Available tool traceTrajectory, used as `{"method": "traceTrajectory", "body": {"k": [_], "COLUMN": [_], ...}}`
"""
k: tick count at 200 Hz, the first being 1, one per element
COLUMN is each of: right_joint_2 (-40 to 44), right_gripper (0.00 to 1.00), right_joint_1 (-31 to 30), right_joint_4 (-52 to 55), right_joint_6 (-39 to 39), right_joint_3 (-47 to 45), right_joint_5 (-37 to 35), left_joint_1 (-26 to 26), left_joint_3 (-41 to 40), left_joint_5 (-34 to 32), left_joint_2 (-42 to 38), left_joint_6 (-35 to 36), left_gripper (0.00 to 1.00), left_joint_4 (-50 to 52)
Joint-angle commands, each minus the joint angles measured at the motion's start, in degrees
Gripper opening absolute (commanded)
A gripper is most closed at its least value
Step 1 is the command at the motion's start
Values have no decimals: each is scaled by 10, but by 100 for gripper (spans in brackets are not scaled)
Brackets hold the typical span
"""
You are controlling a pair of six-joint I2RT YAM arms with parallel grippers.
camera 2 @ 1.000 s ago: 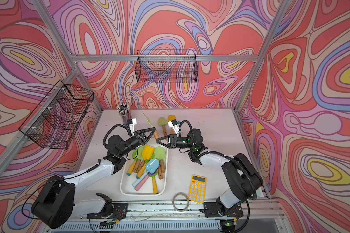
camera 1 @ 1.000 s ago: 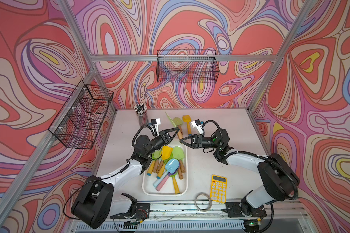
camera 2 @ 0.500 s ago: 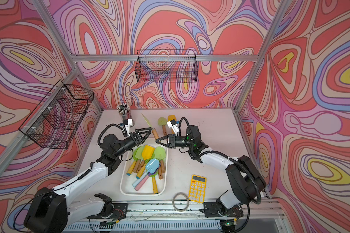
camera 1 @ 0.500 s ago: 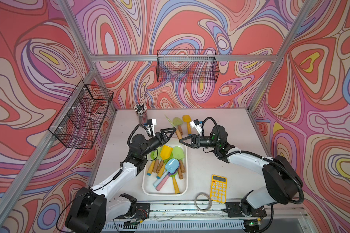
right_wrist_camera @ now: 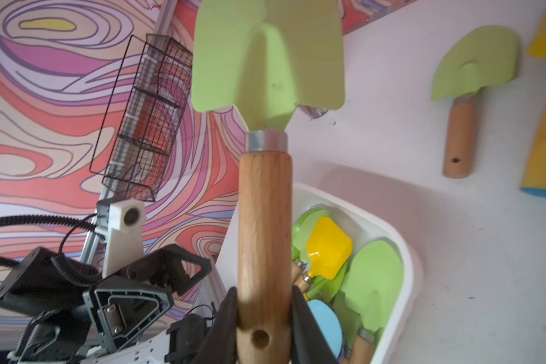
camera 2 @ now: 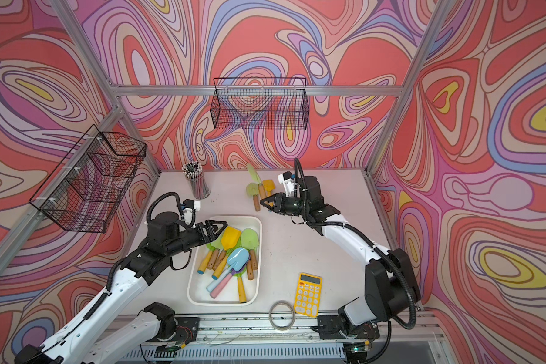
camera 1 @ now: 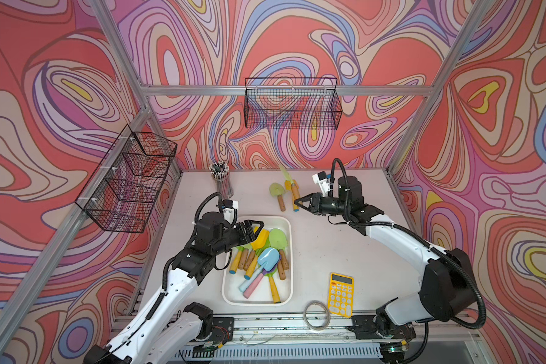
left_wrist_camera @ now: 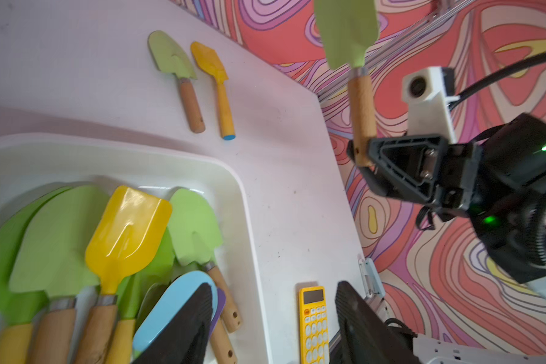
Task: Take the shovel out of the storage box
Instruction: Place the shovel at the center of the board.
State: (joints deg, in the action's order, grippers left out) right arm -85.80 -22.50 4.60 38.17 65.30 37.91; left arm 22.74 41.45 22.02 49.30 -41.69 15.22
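A green shovel with a wooden handle (right_wrist_camera: 265, 220) stands upright in the air, and my right gripper (right_wrist_camera: 264, 299) is shut on the low end of that handle. Both top views show it (camera 1: 293, 193) (camera 2: 261, 190) held beyond the far right corner of the white storage box (camera 1: 289, 252) (camera 2: 259, 252). Several more shovels lie in the box, among them a yellow one (camera 1: 260, 239) and a blue one (camera 1: 268, 258). My left gripper (camera 1: 255, 229) (left_wrist_camera: 275, 309) hangs open over the box's far left end with nothing between its fingers.
A green shovel (left_wrist_camera: 174, 63) and a yellow shovel (left_wrist_camera: 215, 72) lie on the table behind the box. A yellow calculator (camera 1: 340, 294) and a tape ring (camera 1: 316, 315) sit near the front right. A pencil cup (camera 1: 223, 182) stands at the back. Wire baskets (camera 1: 292, 104) (camera 1: 130, 186) hang on the walls.
My left gripper has opened, let go of the green shovel and drawn back over the box. The right gripper keeps the shovel and has moved slightly towards the far right.
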Motion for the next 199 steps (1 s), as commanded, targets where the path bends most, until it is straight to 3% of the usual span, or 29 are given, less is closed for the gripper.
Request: {"method": "traceTrajectory", "body": {"k": [1, 60, 104, 199], "right_joint_2": [-20, -107, -196, -367], "right_gripper": [21, 22, 22, 21], "right_joint_1": [12, 23, 30, 39], "right_joint_4": [106, 197, 226, 271], "right_joint_6": [-76, -119, -144, -173], "right_joint_3": [43, 133, 187, 324], "right_joint_5": [-94, -222, -289, -352], "left_joint_1": [16, 121, 179, 245], "left_joint_3": [-9, -3, -7, -36], "left_joint_5": [-54, -186, -249, -290], "left_joint_2": [-20, -29, -16, -21], "left_joint_6": [30, 18, 4, -48], "left_gripper": [64, 64, 64, 64], "left_joint_4": [119, 217, 253, 278]}}
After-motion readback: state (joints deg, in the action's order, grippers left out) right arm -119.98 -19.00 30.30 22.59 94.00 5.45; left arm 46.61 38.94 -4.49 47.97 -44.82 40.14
